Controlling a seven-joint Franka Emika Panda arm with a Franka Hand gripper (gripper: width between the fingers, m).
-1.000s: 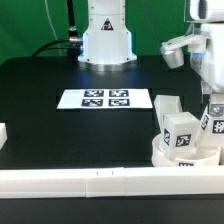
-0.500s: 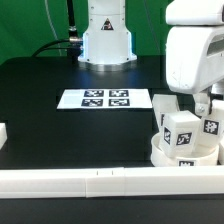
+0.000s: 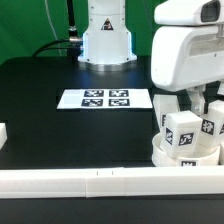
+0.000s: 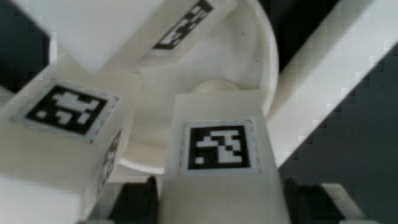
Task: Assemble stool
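Note:
The stool's round white seat [image 3: 186, 153] lies at the exterior view's right, just behind the front rail. Three chunky tagged legs stand upright in it: a front one [image 3: 180, 132], a back one [image 3: 165, 106] and a right one [image 3: 213, 124]. My gripper [image 3: 203, 100] hangs straight down over the right leg, the leg's top showing below its big white hand. In the wrist view that leg [image 4: 222, 140] fills the gap between the two dark fingers [image 4: 139, 203], which touch both its sides, so my gripper [image 4: 222, 205] is shut on it. A neighbouring leg [image 4: 71, 105] stands beside it.
The marker board [image 3: 105, 99] lies on the black table's middle. A long white rail [image 3: 90, 181] runs along the front edge, with a white block [image 3: 3, 134] at the exterior view's left. The robot's base [image 3: 106, 40] stands at the back.
The white hand has turned in place over the stool and now looks much larger. The right leg has turned with it, the seat and other legs stand nearly as before, and the jaws keep the same gap.

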